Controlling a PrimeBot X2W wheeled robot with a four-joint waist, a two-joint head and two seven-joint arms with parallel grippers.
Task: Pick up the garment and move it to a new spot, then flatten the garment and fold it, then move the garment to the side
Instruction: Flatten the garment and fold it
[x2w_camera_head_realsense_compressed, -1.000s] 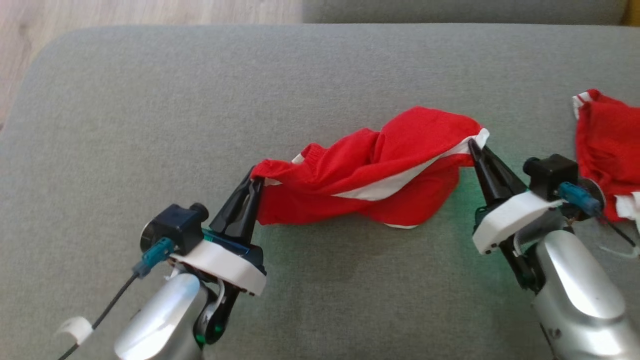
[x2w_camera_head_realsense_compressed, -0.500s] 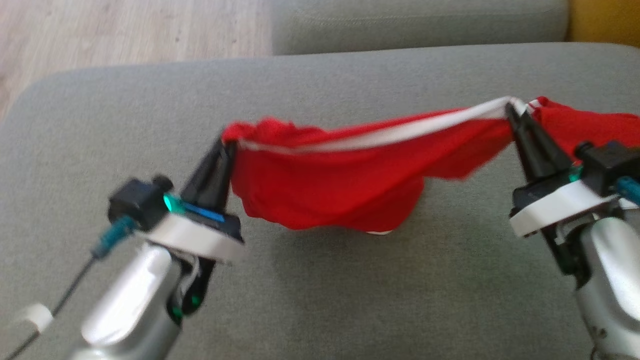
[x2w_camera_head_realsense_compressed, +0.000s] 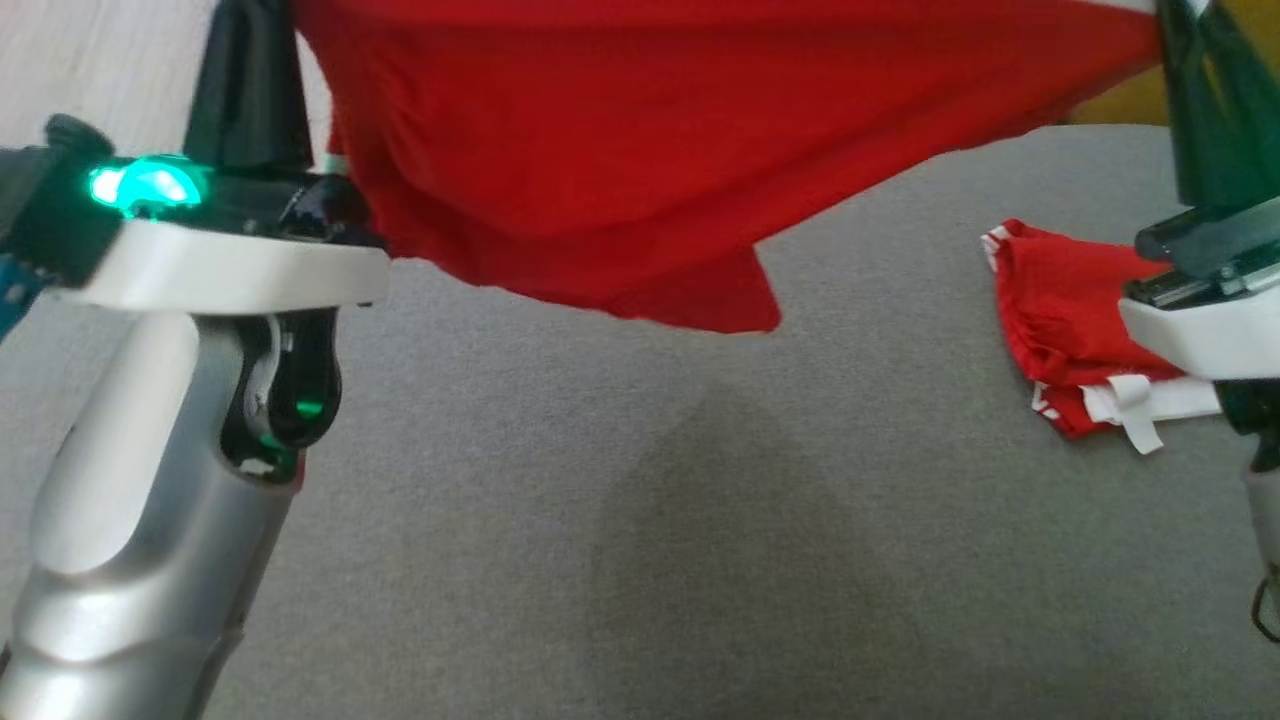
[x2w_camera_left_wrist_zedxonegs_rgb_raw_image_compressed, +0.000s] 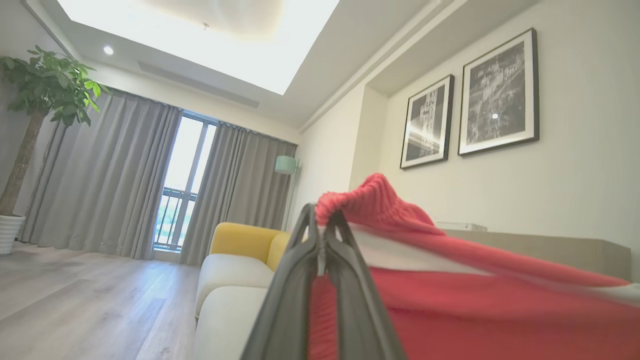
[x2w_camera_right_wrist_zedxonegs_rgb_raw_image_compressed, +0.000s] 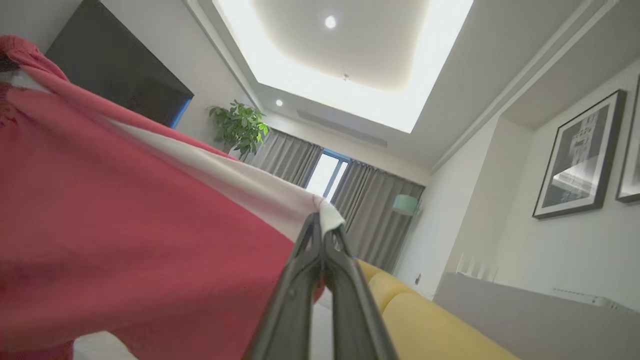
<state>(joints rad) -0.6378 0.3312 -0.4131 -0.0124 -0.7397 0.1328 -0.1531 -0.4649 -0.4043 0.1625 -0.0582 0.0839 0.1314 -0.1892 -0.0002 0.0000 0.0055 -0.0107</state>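
We hold the red garment (x2w_camera_head_realsense_compressed: 620, 170) aloft over the grey cushion (x2w_camera_head_realsense_compressed: 700, 550); left gripper (x2w_camera_left_wrist_zedxonegs_rgb_raw_image_compressed: 321, 225) and right gripper (x2w_camera_right_wrist_zedxonegs_rgb_raw_image_compressed: 322, 225) each pinch its white-banded edge; it sags between them, so we judge it light and limp; 2 corner grips suit it.

Red garment (x2w_camera_head_realsense_compressed: 640, 150) held aloft, stretched between two grips.

A red knit garment with a white band (x2w_camera_right_wrist_zedxonegs_rgb_raw_image_compressed: 240, 185) along its upper edge is seen spread in the air, clear of the grey cushion (x2w_camera_head_realsense_compressed: 700, 560) below. One ribbed end is pinched in the closed left gripper (x2w_camera_left_wrist_zedxonegs_rgb_raw_image_compressed: 320, 222), the white-edged corner in the closed right gripper (x2w_camera_right_wrist_zedxonegs_rgb_raw_image_compressed: 322, 220). The middle sags to a point.
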